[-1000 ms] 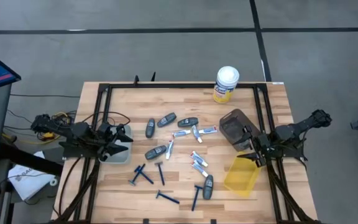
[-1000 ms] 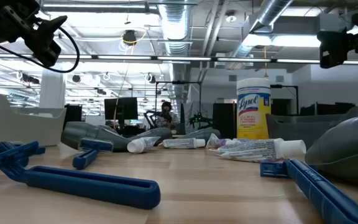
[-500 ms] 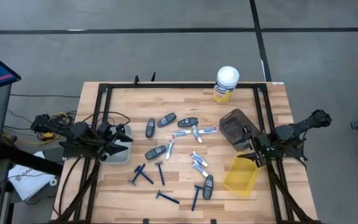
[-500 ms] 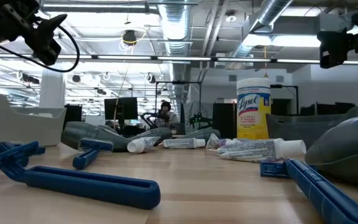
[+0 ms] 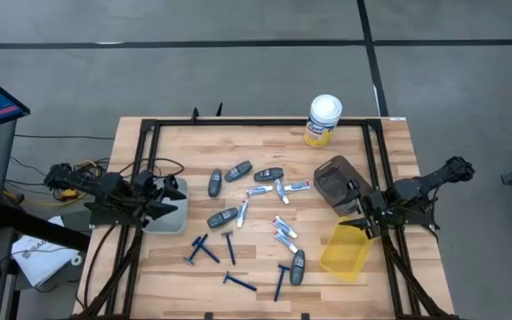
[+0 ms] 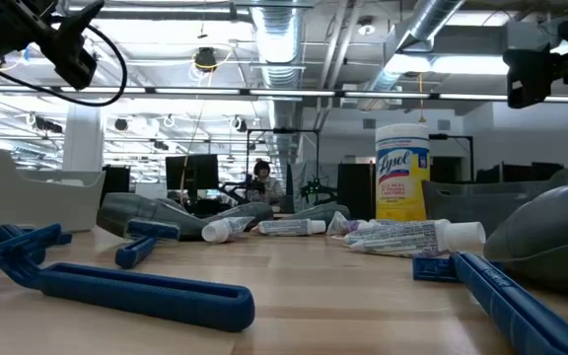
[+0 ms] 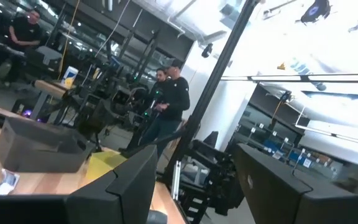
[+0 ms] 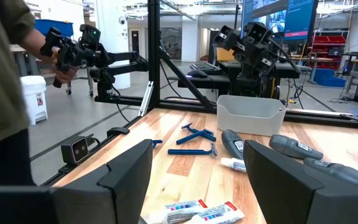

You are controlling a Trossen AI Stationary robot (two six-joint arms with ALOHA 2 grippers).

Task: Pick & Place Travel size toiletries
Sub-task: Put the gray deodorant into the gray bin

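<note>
The toiletries lie scattered on the wooden table: dark grey deodorant sticks, blue razors (image 5: 204, 251) and small tubes (image 5: 283, 233). In the right wrist view they show as razors (image 8: 194, 134), deodorant sticks and tubes (image 8: 191, 208). My left gripper (image 5: 165, 201) hangs open at the table's left edge, above a pale grey bin (image 5: 174, 220), its fingers (image 7: 129, 180) tipped up toward the room. My right gripper (image 5: 360, 213) is open at the right edge, pointing level across the table, with nothing between its fingers (image 8: 126, 174).
A dark bin (image 5: 340, 182) and a yellow bin (image 5: 345, 251) stand at the right, close to my right gripper. A yellow canister with a white lid (image 5: 324, 120) stands at the far edge. A black frame rings the table. People stand in the room beyond.
My left gripper has tipped its fingers upward while staying in place above the pale bin. My right gripper and the toiletries have kept still.
</note>
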